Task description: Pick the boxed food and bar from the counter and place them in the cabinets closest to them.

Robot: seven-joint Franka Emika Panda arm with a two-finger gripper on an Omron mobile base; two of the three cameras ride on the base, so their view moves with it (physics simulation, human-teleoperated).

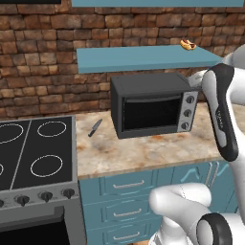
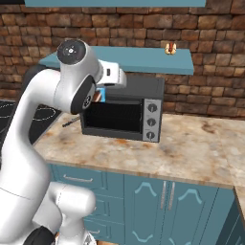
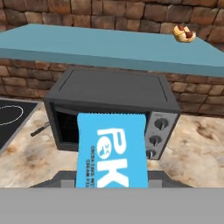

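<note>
Brick wall point(image 1: 38, 62) behind everything, toaster oven point(image 1: 153, 105) taken as landmark. Beige marbled counter point(image 1: 143, 153) beneath the oven, black stovetop point(image 1: 33, 148) well to its left. Teal shelf slab point(image 3: 109, 48), the nearest of the cabinets, directly above the oven, running along the wall past both of its sides; a second teal slab point(image 2: 115, 3) higher up. White arm point(image 2: 72, 91) raised in front of the oven, level with its top.

Black-handled knife point(image 1: 95, 128) lying on the counter just left of the oven. Small hot dog in a bun point(image 3: 183, 33) resting on the shelf, above the oven's right end.

Blue wrapped bar point(image 3: 111, 151) held up in front of the oven door, below the shelf's front edge; white lettering facing the hand camera. Jaws closed on the bar's lower end, judging from how it stands up from the bottom of the hand view; dark grey fingertips showing on either side of the wrapper.

Progress, as a judgement: bar lifted off the counter, not yet on the shelf. Left to do: raise above the shelf edge, reach in over the oven, release. Boxed food unaccounted for from these views, so whether that half is done cannot be told.
</note>
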